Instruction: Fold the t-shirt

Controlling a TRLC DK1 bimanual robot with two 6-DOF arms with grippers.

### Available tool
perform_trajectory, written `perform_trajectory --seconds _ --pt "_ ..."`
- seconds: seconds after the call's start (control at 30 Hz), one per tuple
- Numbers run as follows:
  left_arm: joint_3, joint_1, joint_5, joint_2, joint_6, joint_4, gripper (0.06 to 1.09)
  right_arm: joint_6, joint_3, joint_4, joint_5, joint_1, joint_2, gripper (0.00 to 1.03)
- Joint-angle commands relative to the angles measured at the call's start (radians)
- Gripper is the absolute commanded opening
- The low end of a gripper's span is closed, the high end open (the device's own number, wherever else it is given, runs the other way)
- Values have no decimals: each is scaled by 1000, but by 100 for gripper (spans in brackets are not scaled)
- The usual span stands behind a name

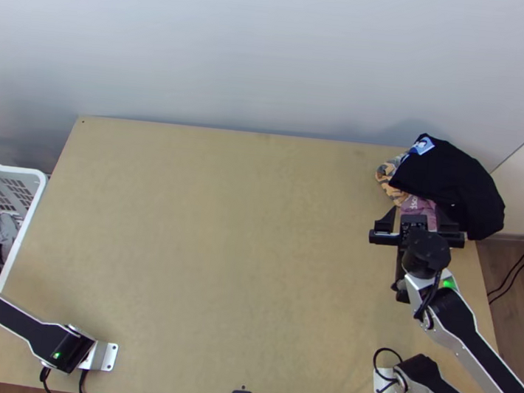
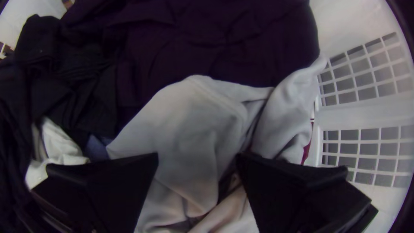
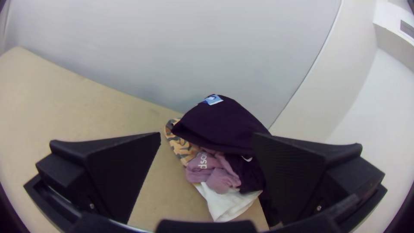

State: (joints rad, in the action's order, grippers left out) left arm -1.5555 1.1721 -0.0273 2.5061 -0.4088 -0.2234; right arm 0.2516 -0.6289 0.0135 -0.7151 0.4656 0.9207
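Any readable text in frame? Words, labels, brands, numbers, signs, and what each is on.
No whole word or number I can quote.
Mauve cloth in the pile: pale letters, only a fragment, the rest lost in the folds.
Top dark cloth: blue-and-white patch, too small to read.
Dark cloth beside the mauve one: small white mark, no letters I can make out.
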Motion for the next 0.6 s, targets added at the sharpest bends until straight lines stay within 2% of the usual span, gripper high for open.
perform_trajectory --seconds 0.0,0.23,0.37,0.47,0.57 --pt "-38 -6 -26 59 -10 -30 81 44 -2 46 0 16 32 98" --pt "-34 -8 -134 39 33 -27 10 51 -9 66 0 18 52 98" --pt "-6 -6 -115 -43 68 -57 10 51 -32 77 0 24 69 98" --pt "29 12 -23 -135 77 -53 10 51 -71 75 -1 22 89 98" --pt "63 21 32 -251 76 -59 10 48 -89 74 -3 13 90 98"
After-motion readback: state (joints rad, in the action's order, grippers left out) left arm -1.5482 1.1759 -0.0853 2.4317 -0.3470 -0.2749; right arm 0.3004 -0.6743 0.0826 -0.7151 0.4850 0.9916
